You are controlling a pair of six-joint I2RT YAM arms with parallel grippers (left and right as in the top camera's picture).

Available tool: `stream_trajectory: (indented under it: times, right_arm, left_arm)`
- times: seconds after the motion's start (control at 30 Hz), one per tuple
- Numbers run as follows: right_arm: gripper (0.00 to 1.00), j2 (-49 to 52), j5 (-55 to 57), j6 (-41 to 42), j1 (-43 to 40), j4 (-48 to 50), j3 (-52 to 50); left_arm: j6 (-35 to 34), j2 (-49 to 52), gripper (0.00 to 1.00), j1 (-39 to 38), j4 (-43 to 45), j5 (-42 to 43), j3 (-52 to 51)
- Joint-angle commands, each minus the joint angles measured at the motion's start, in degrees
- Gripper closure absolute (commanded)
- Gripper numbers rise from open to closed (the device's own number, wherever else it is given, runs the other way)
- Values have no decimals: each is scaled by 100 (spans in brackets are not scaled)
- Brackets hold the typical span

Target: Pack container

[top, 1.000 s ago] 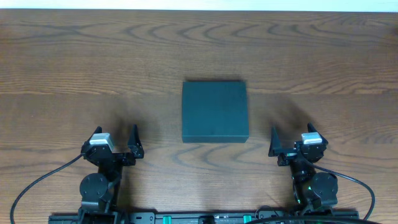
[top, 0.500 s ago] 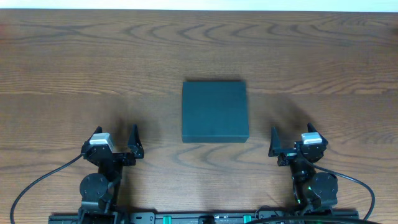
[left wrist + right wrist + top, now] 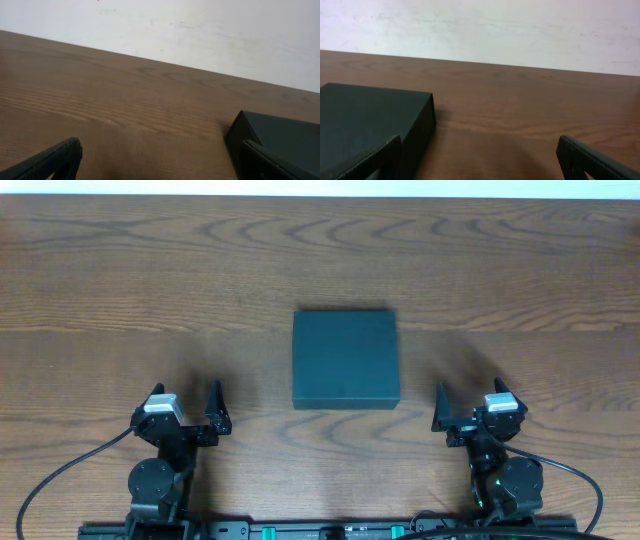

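Note:
The dark teal-green container (image 3: 346,359) lies closed in the middle of the wooden table, its lid flat. It also shows at the right edge of the left wrist view (image 3: 280,135) and at the left of the right wrist view (image 3: 370,120). My left gripper (image 3: 186,406) is open and empty near the front edge, left of the container. My right gripper (image 3: 468,403) is open and empty, right of the container. Both stand apart from it. No hand tools are in view.
The wooden table (image 3: 150,280) stretches bare around the container. A pale wall (image 3: 480,25) runs along the table's far edge. Black cables (image 3: 60,470) trail from the grippers' wrists at the front.

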Motion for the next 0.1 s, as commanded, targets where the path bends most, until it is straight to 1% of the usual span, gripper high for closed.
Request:
stream_trajectory:
  times: [0.0, 0.07]
  right_arm:
    - [1, -39, -37, -85, 42, 2, -35]
    - [1, -39, -37, -85, 44, 2, -35]
  left_arm:
    - [-11, -46, 1, -13, -94, -26, -184]
    - [-11, -46, 2, -13, -94, -26, -184]
